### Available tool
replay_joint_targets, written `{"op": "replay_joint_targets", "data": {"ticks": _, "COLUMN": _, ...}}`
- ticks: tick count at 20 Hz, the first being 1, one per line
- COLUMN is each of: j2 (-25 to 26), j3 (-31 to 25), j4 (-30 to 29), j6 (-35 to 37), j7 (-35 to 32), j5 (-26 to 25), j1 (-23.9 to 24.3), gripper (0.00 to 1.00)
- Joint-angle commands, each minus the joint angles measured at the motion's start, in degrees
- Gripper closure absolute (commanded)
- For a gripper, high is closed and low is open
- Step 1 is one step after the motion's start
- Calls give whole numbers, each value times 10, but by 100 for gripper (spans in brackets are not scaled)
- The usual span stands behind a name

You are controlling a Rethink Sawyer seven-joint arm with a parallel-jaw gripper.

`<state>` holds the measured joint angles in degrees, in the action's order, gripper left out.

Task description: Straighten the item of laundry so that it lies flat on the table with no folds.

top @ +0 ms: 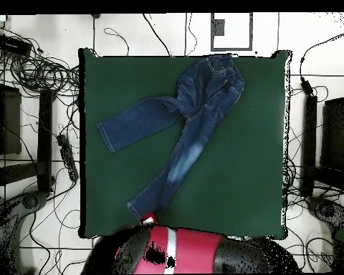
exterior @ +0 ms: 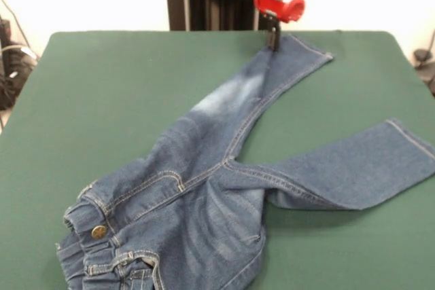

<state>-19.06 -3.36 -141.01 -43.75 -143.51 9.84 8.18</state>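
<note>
A: Jeans are sprawled across the green surface, waistband bunched up right at the edge nearest the front camera, 2 legs fanned out. 1 leg runs straight up towards the gripper, the other kicks off sideways.

B: Gripper's right down on that far leg's cuff. Has it got hold?

A: Can't tell. The jaws are small and dark, and look shut, but I can't read whether they're pinched on the hem.

B: How would you expect that denim to behave?

A: Soft, light and floppy, I'd say. It'll drag and wrinkle rather than slide as 1 piece. Hems and waistband are thicker, stitched double, so those look the best places to pinch.

B: Where's the trouble?

A: The waist end. It's rumpled and folded over itself, around the brass button.

B: Anything in the way?

A: Nothing else on the cloth. From overhead, cables and black stands around the surface, well apart from the jeans.
</note>
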Motion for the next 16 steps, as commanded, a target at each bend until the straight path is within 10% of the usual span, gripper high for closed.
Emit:
{"op": "replay_joint_targets", "data": {"ticks": 1, "j2": -16, "j3": -122, "j4": -42, "j6": 53, "j7": -235, "j5": 96, "j1": -68, "gripper": 100}}
{"op": "replay_joint_targets", "data": {"ticks": 16, "j2": -71, "j3": -161, "j4": -45, "j6": 77, "j7": -365, "j5": 200, "j1": -160, "gripper": 100}}
